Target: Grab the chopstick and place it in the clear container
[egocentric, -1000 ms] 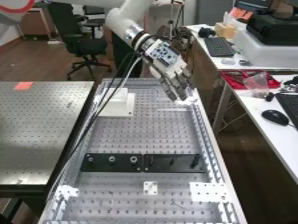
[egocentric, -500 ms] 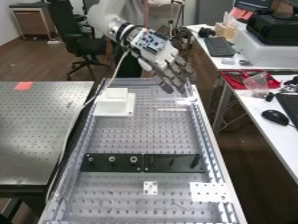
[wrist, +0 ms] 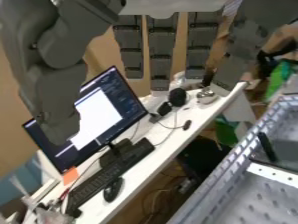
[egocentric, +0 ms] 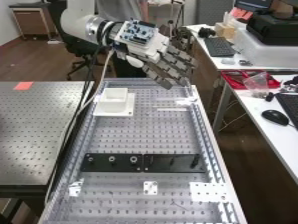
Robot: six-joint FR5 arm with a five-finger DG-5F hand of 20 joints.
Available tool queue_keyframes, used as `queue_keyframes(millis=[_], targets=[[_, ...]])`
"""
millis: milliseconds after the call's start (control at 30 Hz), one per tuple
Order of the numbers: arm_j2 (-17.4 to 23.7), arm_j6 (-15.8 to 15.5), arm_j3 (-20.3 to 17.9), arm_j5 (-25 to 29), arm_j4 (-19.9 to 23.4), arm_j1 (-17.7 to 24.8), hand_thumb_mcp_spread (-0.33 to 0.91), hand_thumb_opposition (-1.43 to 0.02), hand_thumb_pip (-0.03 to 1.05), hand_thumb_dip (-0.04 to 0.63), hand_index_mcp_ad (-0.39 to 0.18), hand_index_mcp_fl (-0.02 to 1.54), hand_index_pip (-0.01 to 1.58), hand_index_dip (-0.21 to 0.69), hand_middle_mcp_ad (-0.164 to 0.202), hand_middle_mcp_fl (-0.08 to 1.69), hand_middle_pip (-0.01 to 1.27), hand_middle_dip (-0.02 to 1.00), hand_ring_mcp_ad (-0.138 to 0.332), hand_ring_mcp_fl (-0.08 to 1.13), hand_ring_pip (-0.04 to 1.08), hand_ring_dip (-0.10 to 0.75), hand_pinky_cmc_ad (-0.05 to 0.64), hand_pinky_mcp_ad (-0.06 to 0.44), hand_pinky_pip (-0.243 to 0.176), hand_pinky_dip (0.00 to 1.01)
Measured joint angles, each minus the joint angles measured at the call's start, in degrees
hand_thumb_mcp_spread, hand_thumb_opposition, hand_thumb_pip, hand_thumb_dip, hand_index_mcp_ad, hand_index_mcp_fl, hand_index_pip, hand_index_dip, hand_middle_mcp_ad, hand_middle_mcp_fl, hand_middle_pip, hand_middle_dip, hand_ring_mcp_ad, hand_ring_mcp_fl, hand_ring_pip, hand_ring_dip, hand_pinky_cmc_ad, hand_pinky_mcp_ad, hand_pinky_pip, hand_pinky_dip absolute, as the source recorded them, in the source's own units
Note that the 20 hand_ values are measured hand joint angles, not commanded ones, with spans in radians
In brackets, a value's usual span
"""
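Observation:
In the high view the hand [egocentric: 167,64] is above the far end of the perforated bench, its fingers straight and slightly spread, nothing held between them. Below it, near the bench's far right corner, lies a thin pale stick [egocentric: 172,109], which looks like the chopstick. Faint see-through edges and glare surround that spot; whether they belong to the clear container I cannot tell. From the wrist camera, the hand's straight fingers [wrist: 161,52] hang down with the bent-looking thumb beside them, over a background of desk and monitor.
A white block-shaped holder [egocentric: 114,103] stands on the bench's far left part. Black plates [egocentric: 143,163] cross its middle, with small white plates [egocentric: 209,192] nearer. Right of the bench is a desk with a mouse [egocentric: 275,117] and a red tray [egocentric: 234,80]; cables hang at the left.
The hand has risen away from the far right corner of the bench, shifting somewhat left, and has tilted so its fingers point more to the right. The pale stick has stayed in place.

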Motion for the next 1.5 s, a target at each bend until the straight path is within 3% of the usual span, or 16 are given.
queue_keyframes(millis=[200, 267, 300, 367, 467, 567, 700, 833, 1167, 1267, 1500], targets=[[5.40, -11.35, -7.69, -11.40, 9.70, -4.48, 0.30, -0.73, 0.56, 0.164, -0.019, 0.17, 0.10, 0.232, 0.063, 0.22, 0.12, 0.46, 0.164, 0.07, 0.10, 0.347, 0.494, 0.314, -0.119, 0.79], [7.53, -18.03, -10.62, -17.26, 13.21, -6.67, 0.27, -0.71, 0.57, 0.148, -0.023, 0.16, 0.10, 0.232, 0.063, 0.20, 0.12, 0.45, 0.162, 0.06, 0.10, 0.347, 0.478, 0.314, -0.106, 0.76], [7.89, -19.52, -11.10, -18.44, 13.79, -7.07, 0.25, -0.71, 0.57, 0.148, -0.023, 0.14, 0.09, 0.232, 0.063, 0.17, 0.12, 0.44, 0.162, 0.05, 0.10, 0.347, 0.482, 0.314, -0.106, 0.74], [9.43, -26.81, -13.15, -23.98, 16.00, -8.86, 0.23, -0.71, 0.58, 0.134, -0.028, 0.10, 0.09, 0.232, 0.059, 0.15, 0.13, 0.44, 0.164, 0.04, 0.10, 0.349, 0.464, 0.312, -0.105, 0.69], [10.97, -33.98, -15.16, -30.86, 18.37, -11.13, 0.21, -0.71, 0.58, 0.113, -0.038, 0.09, 0.09, 0.232, 0.063, 0.15, 0.12, 0.42, 0.164, 0.03, 0.10, 0.342, 0.464, 0.314, -0.108, 0.62], [11.51, -36.95, -15.90, -35.28, 20.30, -12.65, 0.18, -0.71, 0.58, 0.112, -0.058, 0.09, 0.09, 0.229, 0.063, 0.15, 0.12, 0.42, 0.164, 0.03, 0.10, 0.330, 0.468, 0.314, -0.108, 0.59], [11.10, -37.62, -15.30, -36.20, 21.07, -13.29, 0.16, -0.71, 0.58, 0.096, -0.058, 0.07, 0.09, 0.227, 0.063, 0.15, 0.12, 0.41, 0.164, 0.03, 0.10, 0.298, 0.464, 0.314, -0.108, 0.53], [9.44, -35.84, -12.91, -36.44, 21.13, -13.57, 0.14, -0.71, 0.63, 0.096, -0.059, 0.06, 0.09, 0.227, 0.063, 0.15, 0.12, 0.40, 0.164, 0.02, 0.10, 0.281, 0.464, 0.311, -0.108, 0.50], [5.78, -35.80, -9.64, -31.54, 23.24, -13.08, 0.11, -0.73, 0.64, 0.077, -0.061, 0.06, 0.09, 0.220, 0.058, 0.15, 0.12, 0.39, 0.164, 0.02, 0.10, 0.255, 0.464, 0.309, -0.108, 0.47], [5.04, -35.45, -8.92, -28.16, 22.80, -12.94, 0.11, -0.75, 0.65, 0.080, -0.054, 0.06, 0.09, 0.209, 0.075, 0.15, 0.12, 0.39, 0.161, 0.02, 0.10, 0.253, 0.464, 0.316, -0.108, 0.47], [2.44, -33.84, -6.01, -25.54, 18.74, -12.47, 0.10, -0.76, 0.70, 0.080, -0.065, 0.06, 0.09, 0.187, 0.070, 0.15, 0.12, 0.39, 0.166, 0.02, 0.10, 0.253, 0.464, 0.316, -0.105, 0.45]])
